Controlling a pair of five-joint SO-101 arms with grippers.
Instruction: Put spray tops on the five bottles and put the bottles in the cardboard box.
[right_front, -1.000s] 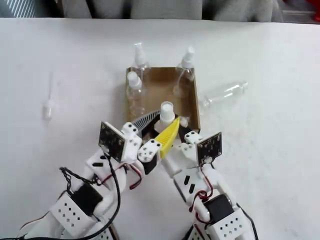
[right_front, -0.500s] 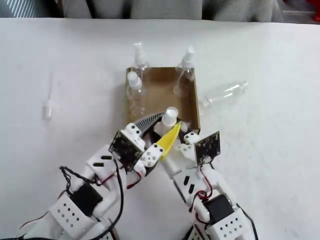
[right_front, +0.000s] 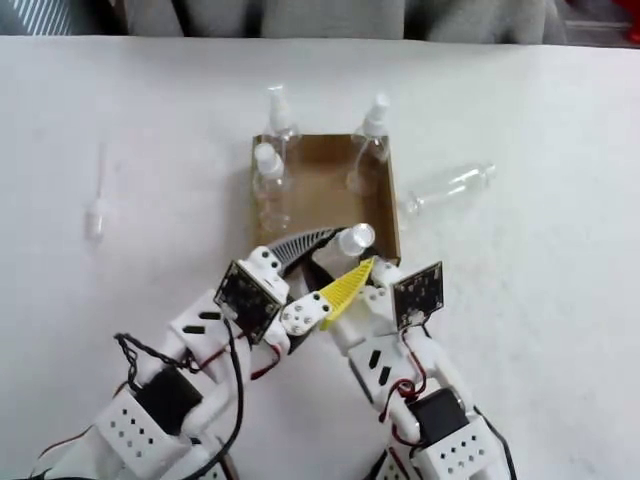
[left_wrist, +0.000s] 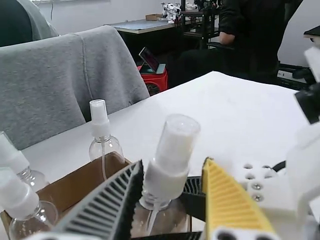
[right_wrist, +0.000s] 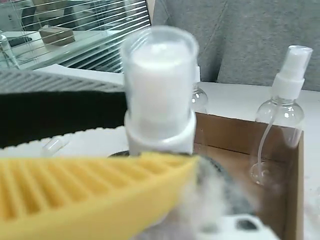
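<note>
Main risk: the spray top (left_wrist: 170, 155) is seen tilted on its bottle (left_wrist: 159, 220), so it is judged not fully seated. If turned like this, it could be cross-threaded or popped off. The left gripper (right_front: 350, 250) is part open around the top. The grey finger (left_wrist: 112, 205) is pressed to the white collar, but the yellow finger (left_wrist: 225, 200) is set just apart, so nothing is clamped & a twist would prob. slip. The right gripper (right_front: 380, 270) is placed just beside the bottle, lower down; whether anything is held by it can't be told. If not, the bottle could be tipped vs. the near wall of the cardboard box (right_front: 320, 190), or knocked into the others.

Box contents: 3 capped bottles are stood upright inside, 2 at the far corners (right_front: 280, 115) (right_front: 370, 135) & 1 by the left wall (right_front: 270, 185). All are seen clear & apparently empty, w/ dip tubes. The worked bottle is at the near right corner; whether its base is inside can't be told.

Outside the box: a 5th bottle (right_front: 445, 188) is laid on the table (right_front: 520, 120) just right of the box, apparently uncapped. A loose spray top (right_front: 95, 215) is seen well apart, to the left.
</note>
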